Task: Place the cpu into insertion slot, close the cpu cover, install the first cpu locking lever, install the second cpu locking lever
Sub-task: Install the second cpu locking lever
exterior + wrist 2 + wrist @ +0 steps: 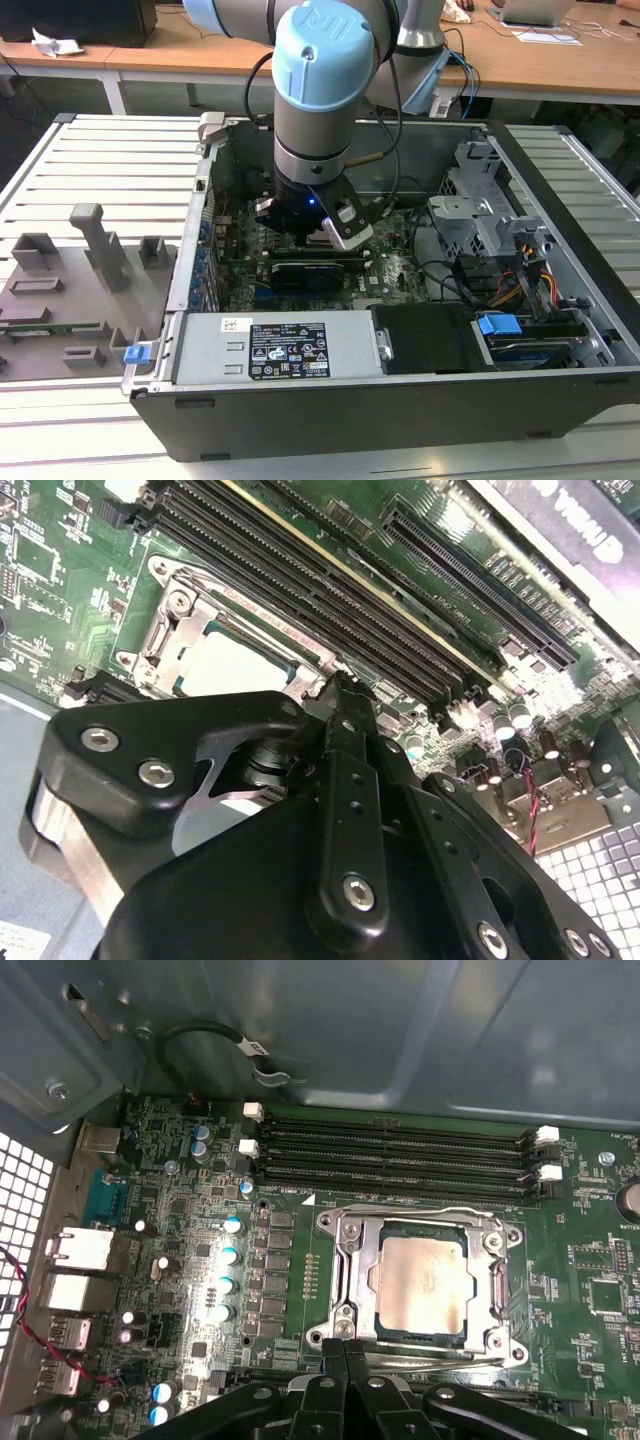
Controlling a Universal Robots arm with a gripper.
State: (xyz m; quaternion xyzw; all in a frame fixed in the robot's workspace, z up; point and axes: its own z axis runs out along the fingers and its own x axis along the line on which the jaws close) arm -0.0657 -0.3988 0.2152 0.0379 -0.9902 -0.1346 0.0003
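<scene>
Nearest in the first wrist view, the black hand [345, 1345] has its fingers pressed together, holding nothing, the tips touching the edge of the insertion slot [345, 1312]. The cpu [423, 1283], a flat square chip with a silvery-beige top, sits in the slot, framed by the cpu cover [498, 1282] lying flat around it, on the green board [590, 1210].

In the second wrist view, the hand [338, 685] hides part of the cpu [232, 663] and cpu cover [178, 630], beside long black memory slots [300, 575].

In the exterior view, the open computer case [330, 405] on the slatted tabletop [110, 150] holds the board, drive cage and cables; the arm [322, 80] reaches down into it.
</scene>
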